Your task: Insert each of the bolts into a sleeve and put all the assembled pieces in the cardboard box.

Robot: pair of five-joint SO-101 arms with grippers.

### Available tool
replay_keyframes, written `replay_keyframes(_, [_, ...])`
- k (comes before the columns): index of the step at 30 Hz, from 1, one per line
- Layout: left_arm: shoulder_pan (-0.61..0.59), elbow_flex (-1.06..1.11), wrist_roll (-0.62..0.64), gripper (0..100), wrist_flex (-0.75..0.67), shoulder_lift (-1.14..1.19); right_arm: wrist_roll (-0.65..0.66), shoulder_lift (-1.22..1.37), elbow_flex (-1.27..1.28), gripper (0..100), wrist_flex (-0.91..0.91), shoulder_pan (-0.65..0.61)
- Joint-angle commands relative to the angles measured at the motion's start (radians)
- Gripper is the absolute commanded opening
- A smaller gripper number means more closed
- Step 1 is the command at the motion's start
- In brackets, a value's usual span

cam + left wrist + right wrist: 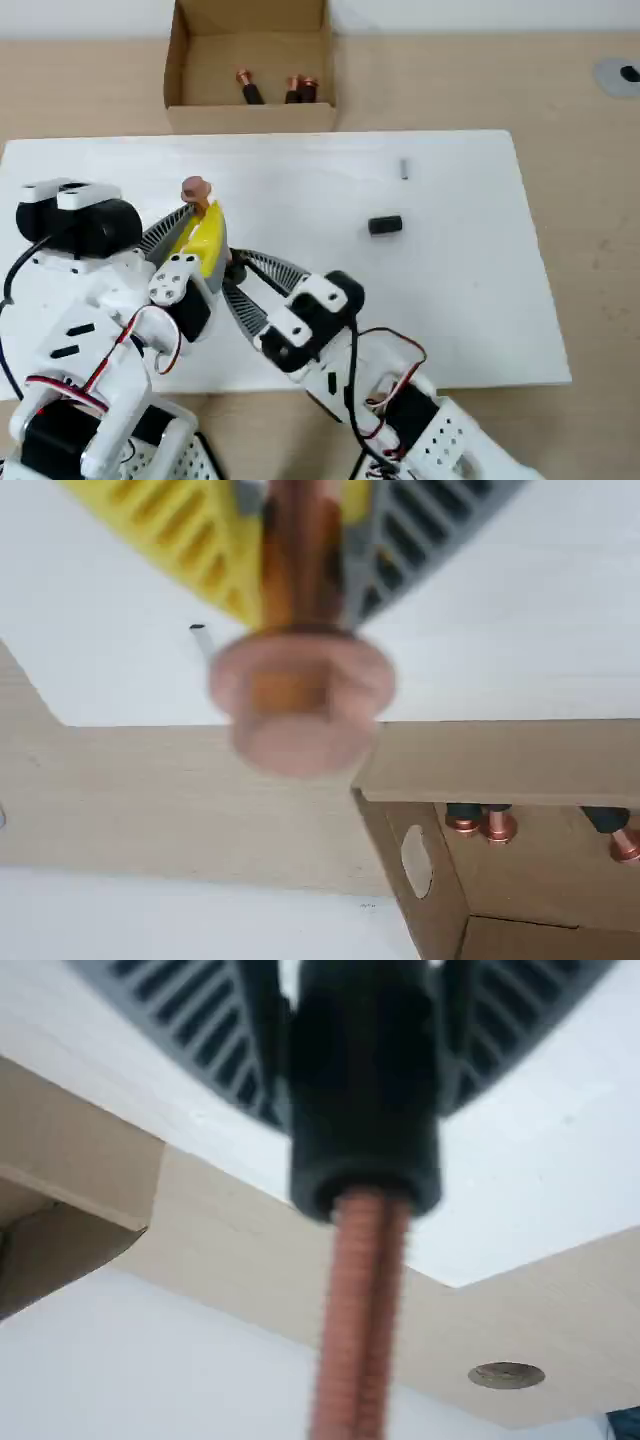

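My left gripper (203, 215), with one yellow finger, is shut on a copper bolt (196, 189) whose hex head (300, 695) sticks out past the fingertips. Close beside it, my right gripper (236, 268) is shut on a black sleeve (365, 1110). A copper threaded shaft (358, 1320) pokes out of that sleeve's end. Both grippers meet over the left part of the white board (450, 300). A loose black sleeve (385, 225) lies on the board to the right. The cardboard box (250, 118) at the back holds three assembled pieces (290, 90), also seen as copper heads (480, 825).
A small grey pin (404, 168) lies on the board behind the loose sleeve. A grey round grommet (620, 75) sits in the wooden tabletop at the far right. The box wall (430, 880) stands just beyond the board's far edge.
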Motion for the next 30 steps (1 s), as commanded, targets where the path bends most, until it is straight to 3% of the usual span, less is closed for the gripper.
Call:
replay_keyframes(1, [-0.020, -0.006, 0.009, 1, -0.029, -0.007, -0.020, -0.022, -0.008, 1.0, -0.020, 0.019])
replay_keyframes(11, [-0.009, -0.006, 0.044, 1, 0.008, -0.007, -0.020, -0.022, -0.010, 1.0, -0.020, 0.019])
replay_keyframes(19, [0.161, -0.012, 0.031, 1, 0.112, -0.008, -0.020, -0.022, -0.010, 1.0, -0.020, 0.019])
replay_keyframes(30, [0.196, -0.083, -0.195, 1, 0.178, -0.007, -0.020, -0.018, -0.008, 0.9, -0.020, 0.021])
